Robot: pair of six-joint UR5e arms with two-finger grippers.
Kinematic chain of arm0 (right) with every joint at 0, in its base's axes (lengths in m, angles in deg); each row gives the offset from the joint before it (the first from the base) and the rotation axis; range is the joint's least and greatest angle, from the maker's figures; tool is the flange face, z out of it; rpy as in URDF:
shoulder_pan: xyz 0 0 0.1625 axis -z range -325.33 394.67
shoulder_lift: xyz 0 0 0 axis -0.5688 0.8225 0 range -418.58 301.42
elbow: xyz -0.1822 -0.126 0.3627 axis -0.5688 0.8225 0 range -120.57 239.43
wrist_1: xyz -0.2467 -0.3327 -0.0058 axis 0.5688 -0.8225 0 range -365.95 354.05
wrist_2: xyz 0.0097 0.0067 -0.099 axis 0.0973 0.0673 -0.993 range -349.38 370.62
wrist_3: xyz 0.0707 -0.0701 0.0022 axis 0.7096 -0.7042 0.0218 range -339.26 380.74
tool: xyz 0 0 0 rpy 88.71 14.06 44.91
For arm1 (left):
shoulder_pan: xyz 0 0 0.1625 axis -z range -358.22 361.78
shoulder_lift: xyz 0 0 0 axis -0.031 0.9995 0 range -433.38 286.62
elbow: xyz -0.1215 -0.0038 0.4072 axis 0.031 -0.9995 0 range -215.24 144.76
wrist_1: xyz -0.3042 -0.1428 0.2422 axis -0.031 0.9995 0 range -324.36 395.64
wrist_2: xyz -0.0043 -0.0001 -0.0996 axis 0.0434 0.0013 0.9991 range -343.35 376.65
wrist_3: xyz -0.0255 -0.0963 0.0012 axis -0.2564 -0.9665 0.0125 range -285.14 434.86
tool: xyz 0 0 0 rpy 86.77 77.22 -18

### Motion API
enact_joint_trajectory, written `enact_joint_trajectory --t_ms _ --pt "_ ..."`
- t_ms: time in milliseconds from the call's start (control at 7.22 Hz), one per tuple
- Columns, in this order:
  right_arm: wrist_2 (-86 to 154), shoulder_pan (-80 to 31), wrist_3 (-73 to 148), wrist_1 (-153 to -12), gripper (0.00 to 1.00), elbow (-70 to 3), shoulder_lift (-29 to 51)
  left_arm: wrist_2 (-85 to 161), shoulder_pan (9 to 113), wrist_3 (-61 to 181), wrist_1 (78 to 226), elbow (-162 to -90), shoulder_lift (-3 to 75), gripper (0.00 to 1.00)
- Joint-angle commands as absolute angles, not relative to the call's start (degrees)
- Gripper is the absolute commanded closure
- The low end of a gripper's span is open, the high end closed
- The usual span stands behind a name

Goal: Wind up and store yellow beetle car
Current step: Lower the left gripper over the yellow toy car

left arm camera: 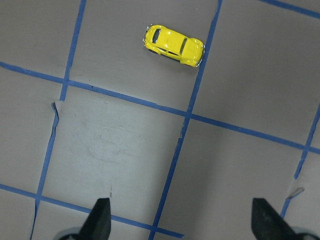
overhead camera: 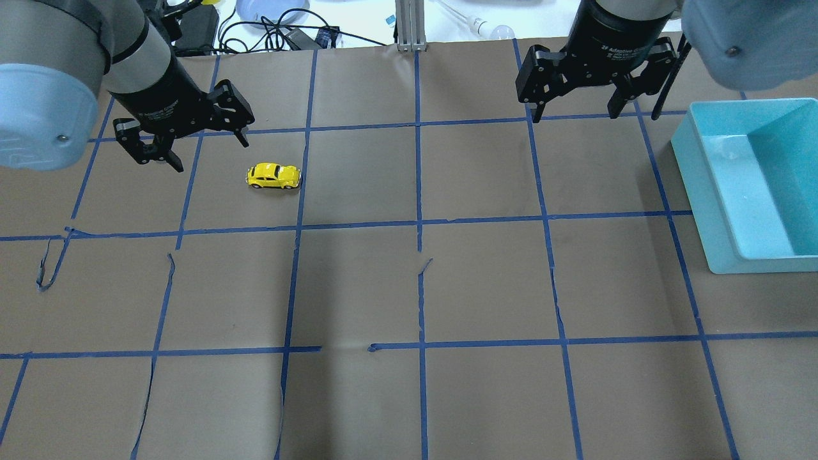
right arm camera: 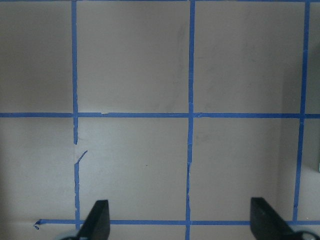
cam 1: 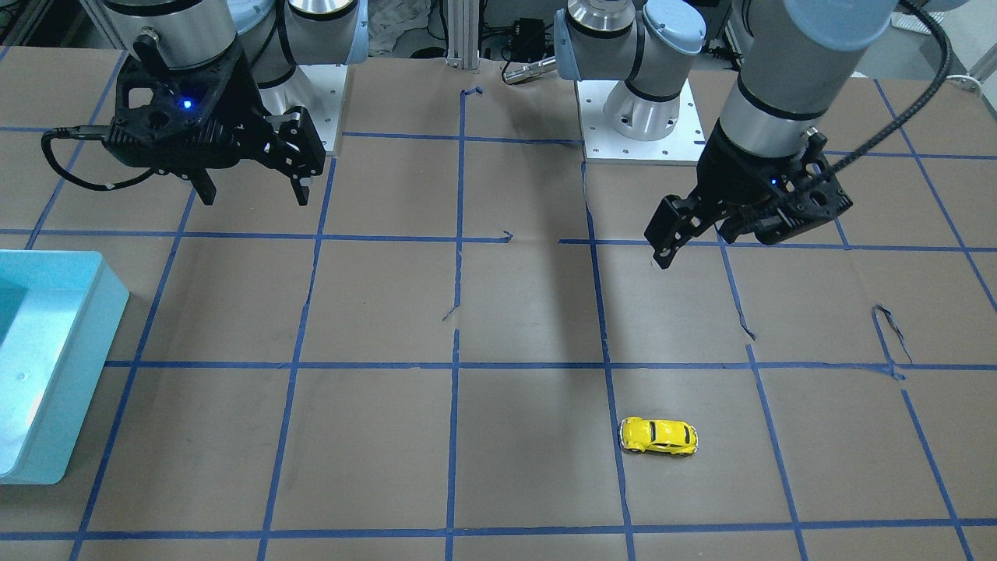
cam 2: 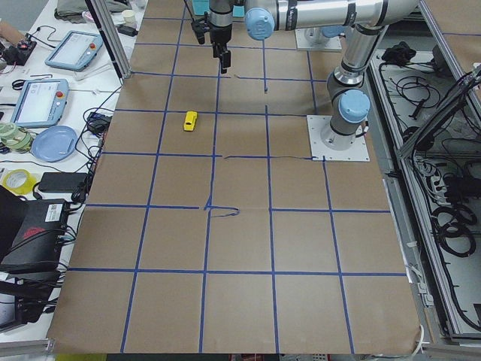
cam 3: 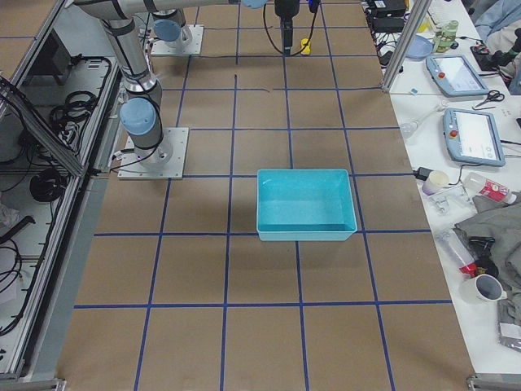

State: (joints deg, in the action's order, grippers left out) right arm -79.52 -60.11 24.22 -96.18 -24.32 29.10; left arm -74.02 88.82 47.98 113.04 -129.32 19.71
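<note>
The yellow beetle car (cam 1: 658, 436) stands on its wheels on the brown paper table, also in the overhead view (overhead camera: 273, 176), the exterior left view (cam 2: 191, 120) and the left wrist view (left arm camera: 174, 46). My left gripper (overhead camera: 211, 154) hovers open and empty above the table, a short way from the car; it also shows in the front view (cam 1: 697, 245) and its own wrist view (left arm camera: 182, 215). My right gripper (overhead camera: 575, 117) hangs open and empty over bare paper, far from the car, also in the front view (cam 1: 254, 199) and the right wrist view (right arm camera: 182, 220).
A teal bin (overhead camera: 703, 191) stands empty well inside the table on my right, also in the front view (cam 1: 86, 374) and the exterior right view (cam 3: 305, 232). Blue tape lines grid the brown paper. The two arm bases (cam 1: 642, 117) stand at the table's robot side.
</note>
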Motion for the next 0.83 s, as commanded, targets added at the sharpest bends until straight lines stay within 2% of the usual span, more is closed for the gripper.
enact_joint_trajectory --t_ms 0,554,693 --pt "-79.38 -60.07 22.41 -96.21 0.0 -24.25 29.31 -74.23 88.53 28.86 105.01 -129.99 24.33 0.0" --pt "-79.38 -59.9 22.41 -96.21 0.0 -24.25 29.23 -74.05 87.56 10.82 100.78 -129.38 34.0 0.0" --pt "-79.38 -59.9 22.32 -96.3 0.0 -24.25 29.23 -74.05 87.56 7.91 95.64 -129.98 36.63 0.0"
